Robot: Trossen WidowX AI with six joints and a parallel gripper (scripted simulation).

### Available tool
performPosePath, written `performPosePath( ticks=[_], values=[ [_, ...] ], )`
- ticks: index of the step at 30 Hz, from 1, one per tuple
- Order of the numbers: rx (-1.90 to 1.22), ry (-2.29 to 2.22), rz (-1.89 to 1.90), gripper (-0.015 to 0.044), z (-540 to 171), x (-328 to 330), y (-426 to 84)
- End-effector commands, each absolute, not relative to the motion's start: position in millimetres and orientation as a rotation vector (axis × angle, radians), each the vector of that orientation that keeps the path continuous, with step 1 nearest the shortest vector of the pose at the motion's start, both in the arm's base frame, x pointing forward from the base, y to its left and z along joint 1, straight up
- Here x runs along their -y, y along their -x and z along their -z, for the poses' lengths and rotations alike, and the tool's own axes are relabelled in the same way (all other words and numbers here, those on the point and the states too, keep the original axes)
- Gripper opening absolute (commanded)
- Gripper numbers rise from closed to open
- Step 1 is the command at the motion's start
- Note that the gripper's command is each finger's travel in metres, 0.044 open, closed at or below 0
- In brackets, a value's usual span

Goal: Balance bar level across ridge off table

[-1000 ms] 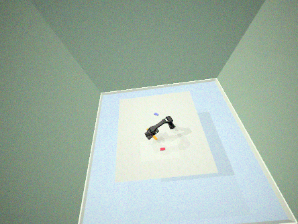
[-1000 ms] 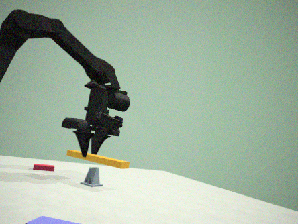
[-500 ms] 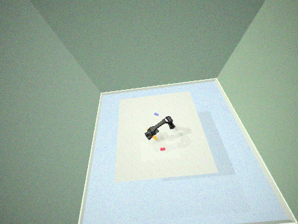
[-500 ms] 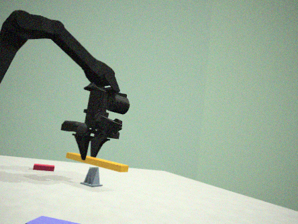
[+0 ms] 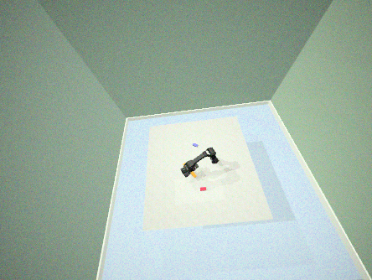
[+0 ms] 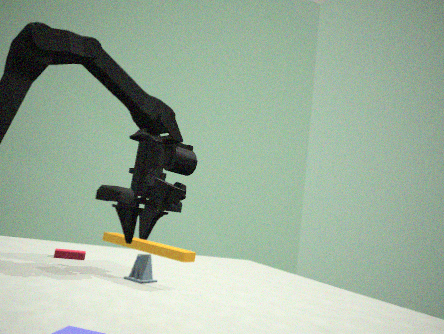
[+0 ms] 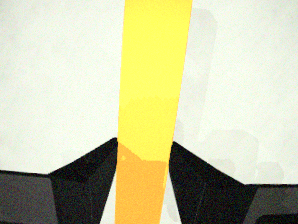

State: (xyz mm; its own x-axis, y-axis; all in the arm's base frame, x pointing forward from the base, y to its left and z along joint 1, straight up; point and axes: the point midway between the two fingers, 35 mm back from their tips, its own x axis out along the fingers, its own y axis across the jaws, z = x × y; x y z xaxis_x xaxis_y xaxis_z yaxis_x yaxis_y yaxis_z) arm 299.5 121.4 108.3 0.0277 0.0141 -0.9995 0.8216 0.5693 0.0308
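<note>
Though aloft, bar (image 5: 193, 174) (image 6: 167, 251) (image 7: 151, 75) partly hidden

Bare test room — plain green walls (image 5: 159, 63) (image 6: 240, 100), pale table (image 5: 167, 201) (image 6: 225, 300), one robot arm (image 5: 198, 159) (image 6: 117, 82) — looked like a lab.

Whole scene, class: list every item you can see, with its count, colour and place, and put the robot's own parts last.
Long rectangular bar: one, yellow-orange, gripped above the ridge.
Wedge-shaped ridge on a flat base: one, grey-blue, on the table, below the bar.
Small rectangular block: one, red, on the table.
Small flat-looking object: one, blue-violet, on the table.
Table top: one, off-white, beneath everything.
Jointed arm: one, black, over the table.
Two-fingered hand: one, black, shut on the bar.
</note>
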Motion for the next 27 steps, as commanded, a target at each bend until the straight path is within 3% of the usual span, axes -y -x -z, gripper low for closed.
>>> performPosePath(
  ticks=[1,27],
  values=[
    [-1.414,-0.774,0.735,0.0,-107.5,-121.1,-300.1],
    [-1.414,-0.774,0.735,0.0,-105.4,-121.1,-300.2]
  ],
)
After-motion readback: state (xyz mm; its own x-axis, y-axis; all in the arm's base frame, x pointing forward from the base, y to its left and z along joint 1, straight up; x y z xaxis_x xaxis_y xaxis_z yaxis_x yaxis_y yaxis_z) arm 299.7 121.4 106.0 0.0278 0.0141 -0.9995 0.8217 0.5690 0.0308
